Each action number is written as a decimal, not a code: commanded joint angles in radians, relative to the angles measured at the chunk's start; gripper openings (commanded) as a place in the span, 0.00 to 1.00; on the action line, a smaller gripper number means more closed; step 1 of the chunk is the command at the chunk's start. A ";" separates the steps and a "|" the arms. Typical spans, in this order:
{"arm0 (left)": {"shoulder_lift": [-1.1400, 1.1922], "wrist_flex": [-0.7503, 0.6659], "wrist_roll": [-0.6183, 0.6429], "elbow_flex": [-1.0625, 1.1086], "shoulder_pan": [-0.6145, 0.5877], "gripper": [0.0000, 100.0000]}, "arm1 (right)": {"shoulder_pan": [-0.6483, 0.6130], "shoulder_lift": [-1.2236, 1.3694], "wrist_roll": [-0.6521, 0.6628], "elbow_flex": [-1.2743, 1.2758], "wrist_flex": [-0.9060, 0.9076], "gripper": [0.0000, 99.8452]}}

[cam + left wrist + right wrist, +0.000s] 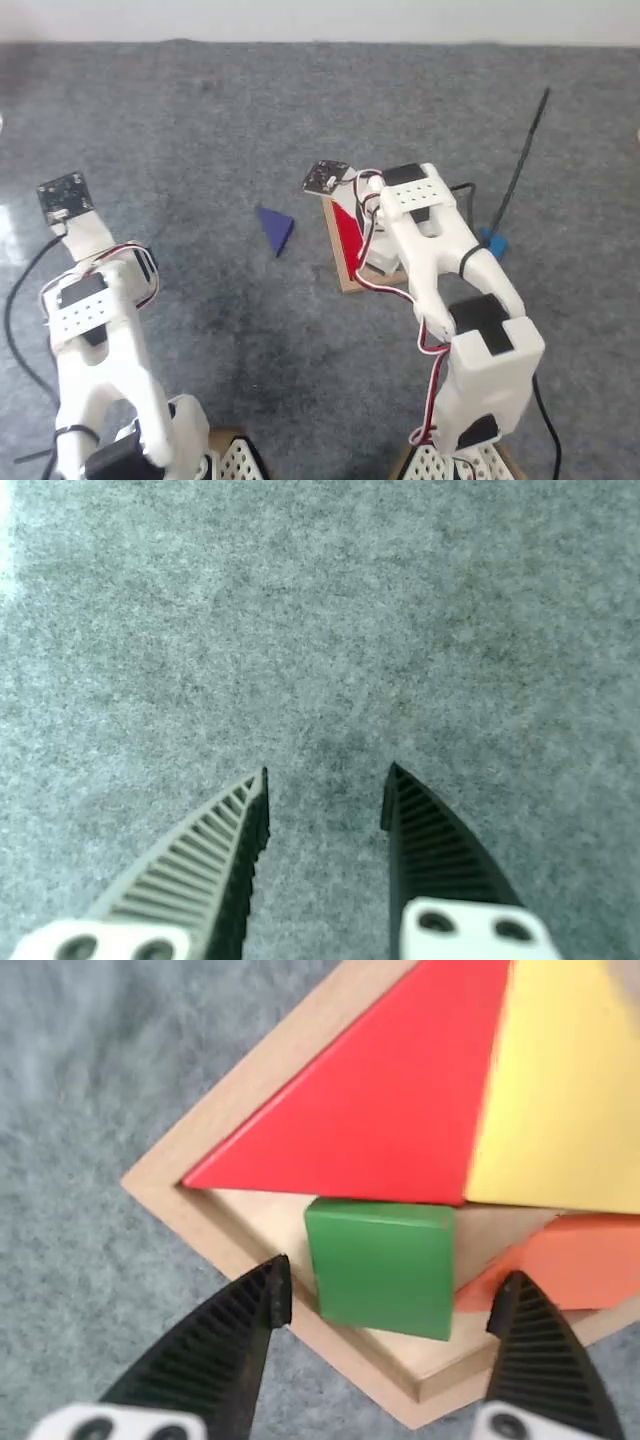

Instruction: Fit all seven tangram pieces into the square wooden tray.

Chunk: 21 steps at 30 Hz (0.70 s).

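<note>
At table centre: wooden tray [345,275] with red triangle [380,1090], yellow triangle [570,1090], orange piece [570,1260], and green square [385,1265] against red triangle's edge. Over green square: right gripper [395,1280], spread wide, gripping nothing. At 9 o'clock from tray, apart, on grey mat [200,150]: blue triangle [277,228]. Farther toward 9 o'clock: left gripper [327,775], parted, empty, over bare mat.

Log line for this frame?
left gripper: open, over bare carpet | right gripper: open, above green square in tray | in tray: red triangle, yellow triangle, orange piece | outside: blue triangle on carpet
</note>
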 commanded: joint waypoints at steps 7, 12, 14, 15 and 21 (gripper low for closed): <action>-0.040 0.006 -0.009 -0.021 0.006 0.18 | 0.024 -0.127 -0.057 -0.114 -0.004 0.31; -0.040 0.006 -0.009 -0.021 0.006 0.18 | 0.093 -0.165 -0.157 -0.137 -0.042 0.31; -0.040 0.006 -0.009 -0.021 0.006 0.18 | 0.117 -0.160 -0.210 -0.107 -0.090 0.31; -0.040 0.006 -0.009 -0.021 0.006 0.18 | 0.127 -0.154 -0.227 -0.098 -0.105 0.31; -0.040 0.006 -0.009 -0.022 0.006 0.18 | 0.128 -0.093 -0.232 -0.091 -0.096 0.31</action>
